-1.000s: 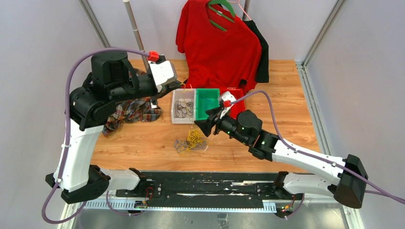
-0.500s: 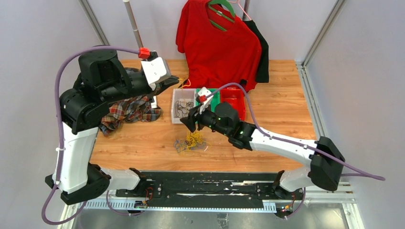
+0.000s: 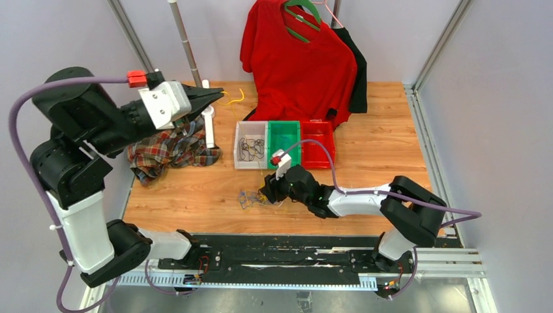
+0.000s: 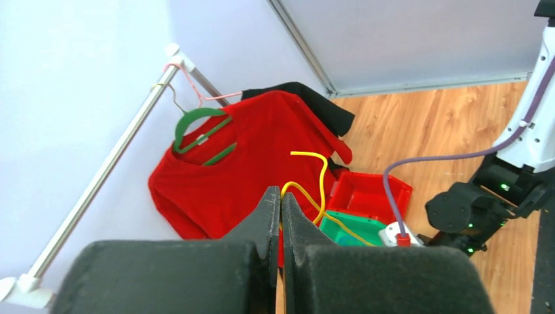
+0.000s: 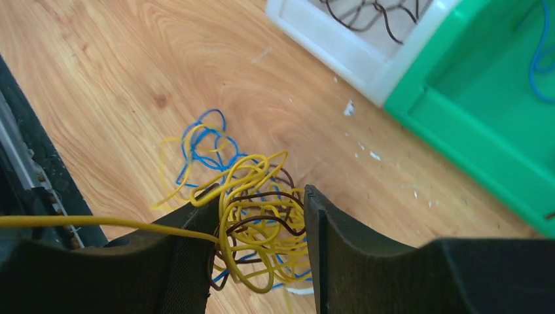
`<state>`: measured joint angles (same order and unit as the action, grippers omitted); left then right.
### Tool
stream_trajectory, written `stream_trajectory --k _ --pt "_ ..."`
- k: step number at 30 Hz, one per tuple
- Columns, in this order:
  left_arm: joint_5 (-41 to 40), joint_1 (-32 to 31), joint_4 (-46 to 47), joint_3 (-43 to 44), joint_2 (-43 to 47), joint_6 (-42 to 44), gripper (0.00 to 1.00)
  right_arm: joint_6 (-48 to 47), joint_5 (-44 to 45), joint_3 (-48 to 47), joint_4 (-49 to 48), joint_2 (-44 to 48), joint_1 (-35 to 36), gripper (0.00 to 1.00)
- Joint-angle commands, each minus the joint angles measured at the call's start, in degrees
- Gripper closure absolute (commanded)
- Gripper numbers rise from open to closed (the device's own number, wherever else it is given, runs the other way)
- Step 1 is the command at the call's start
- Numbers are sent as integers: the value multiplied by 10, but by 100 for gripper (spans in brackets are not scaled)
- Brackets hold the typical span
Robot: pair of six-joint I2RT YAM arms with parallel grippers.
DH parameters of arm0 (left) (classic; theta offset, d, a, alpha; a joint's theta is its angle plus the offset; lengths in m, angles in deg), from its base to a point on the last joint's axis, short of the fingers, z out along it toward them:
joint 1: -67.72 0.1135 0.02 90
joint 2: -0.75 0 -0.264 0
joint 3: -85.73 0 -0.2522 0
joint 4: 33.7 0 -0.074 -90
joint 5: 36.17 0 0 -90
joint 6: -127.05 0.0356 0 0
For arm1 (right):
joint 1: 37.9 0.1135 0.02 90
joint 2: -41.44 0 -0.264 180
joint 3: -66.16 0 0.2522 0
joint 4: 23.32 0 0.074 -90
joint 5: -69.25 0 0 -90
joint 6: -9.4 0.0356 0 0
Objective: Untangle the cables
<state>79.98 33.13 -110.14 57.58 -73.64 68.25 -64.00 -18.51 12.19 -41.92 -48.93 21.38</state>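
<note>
A tangle of yellow, blue and brown cables (image 3: 251,195) lies on the wooden table in front of the bins. My right gripper (image 3: 266,194) is down on it. In the right wrist view the tangle (image 5: 262,216) sits between the jaws of the right gripper (image 5: 260,194), which stand apart on either side of it. One yellow strand (image 5: 78,222) runs off to the left. My left gripper (image 3: 218,93) is raised at the back left, shut on a yellow cable (image 3: 233,98). In the left wrist view that cable (image 4: 322,176) curls out from the left gripper (image 4: 281,196).
A white bin (image 3: 238,147) with black cables (image 5: 373,13), a green bin (image 3: 285,125) with a blue cable (image 5: 540,59) and a red bin (image 3: 319,124) stand in a row mid-table. A plaid cloth (image 3: 169,149) and a white post (image 3: 209,127) lie left. A red shirt (image 3: 297,59) hangs behind.
My left arm rose and drew back to the left with the yellow cable. My right arm swung down from beside the bins onto the tangle, and its jaws narrowed.
</note>
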Motion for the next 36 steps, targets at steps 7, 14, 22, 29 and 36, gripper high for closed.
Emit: stream_trajectory --k 7,14,22,29,36 --pt "-156 -4 401 -179 136 -26 100 82 37 114 -51 19 7 51" --pt "-316 -4 600 -216 144 -28 99 99 50 164 -55 52 10 48" --pt "-359 -4 664 -104 88 -20 99 102 60 183 -34 82 11 48" --pt "-351 -4 714 -18 40 -13 99 99 77 190 -5 118 11 48" --pt "-341 -4 754 46 1 31 99 97 96 199 30 156 11 47"
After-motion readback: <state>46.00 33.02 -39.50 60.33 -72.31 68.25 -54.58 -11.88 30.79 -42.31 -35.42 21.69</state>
